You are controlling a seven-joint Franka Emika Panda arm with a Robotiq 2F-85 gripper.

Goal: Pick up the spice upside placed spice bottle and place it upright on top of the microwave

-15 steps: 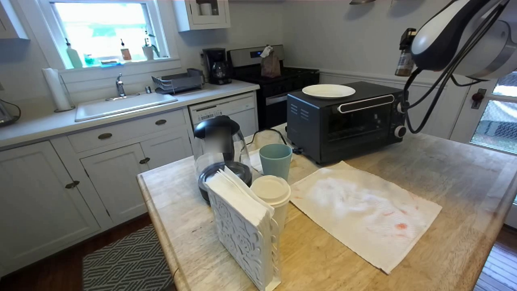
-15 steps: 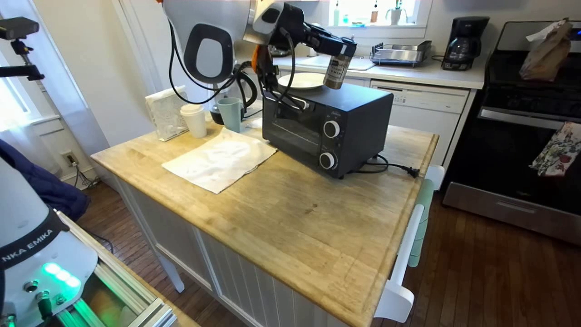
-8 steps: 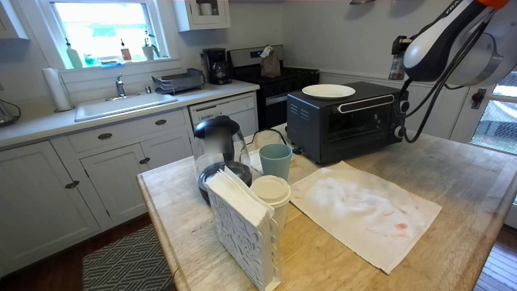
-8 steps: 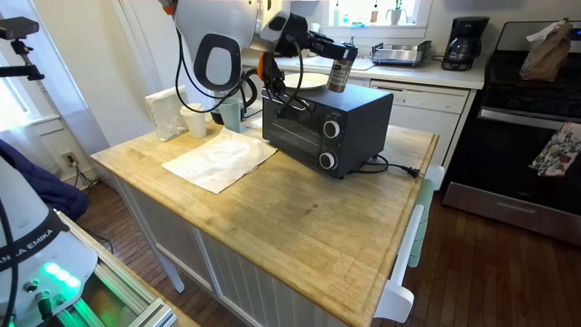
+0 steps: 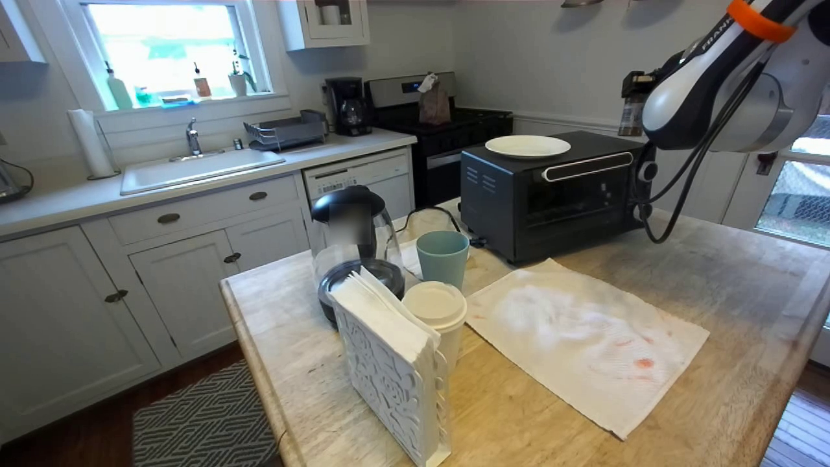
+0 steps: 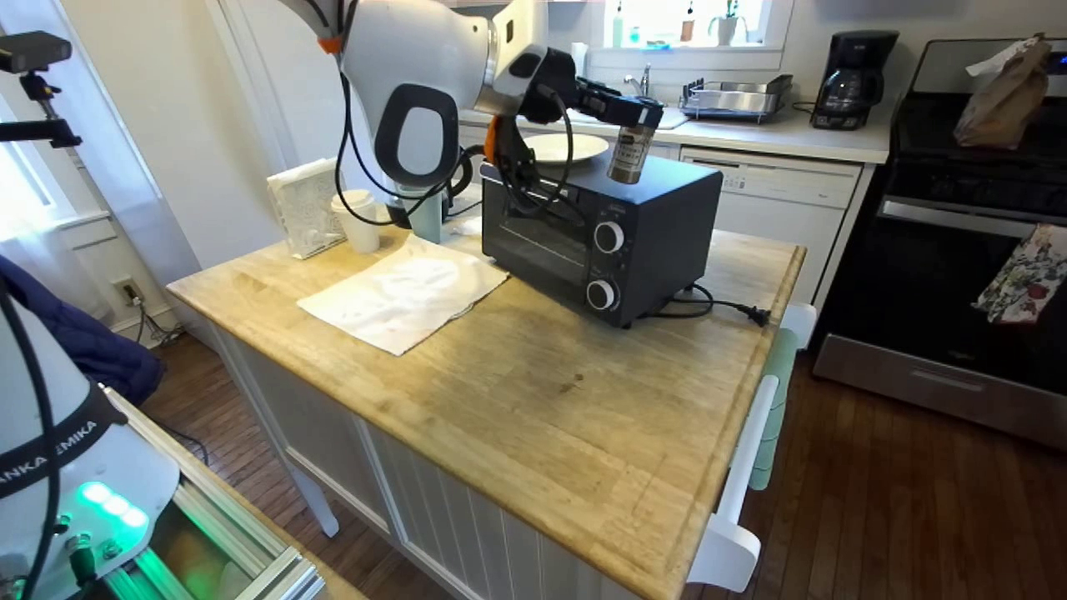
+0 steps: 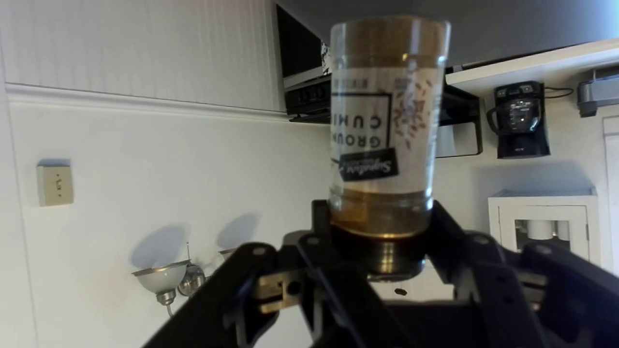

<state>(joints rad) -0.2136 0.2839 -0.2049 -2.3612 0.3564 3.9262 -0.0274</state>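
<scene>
The gripper [image 7: 381,222] is clamped on the dark cap end of the spice bottle [image 7: 387,125], with its fingers [image 7: 447,246] seated on opposite sides. The arm [image 6: 417,50] extends over the table [image 6: 533,358]. The bottle is oriented cap up, base down, with a slight lean in both exterior views. The wrist view shows the scene inverted: there, the base points toward the top edge, and the label is legible in part as "GROUN" and "CUMI".

In both exterior views, the base of the bottle appears just above the top face of the microwave [image 5: 554,194], at the end with the knobs [image 6: 608,237]. Contact between base and top face cannot be determined. A white plate [image 5: 528,146] lies flat on the same top face, apart from the bottle.

The microwave stands on the table with its door closed. A pale sheet [image 5: 583,344] with reddish marks lies flat on the table near the front of the microwave. A teal cup [image 5: 443,256], a white lidded cup [image 5: 436,311], a filled napkin holder [image 5: 389,383] and a glass kettle [image 5: 358,250] with a black lid stand grouped near one edge of the sheet. A power plug [image 6: 756,316] lies on the table beside the microwave.
</scene>
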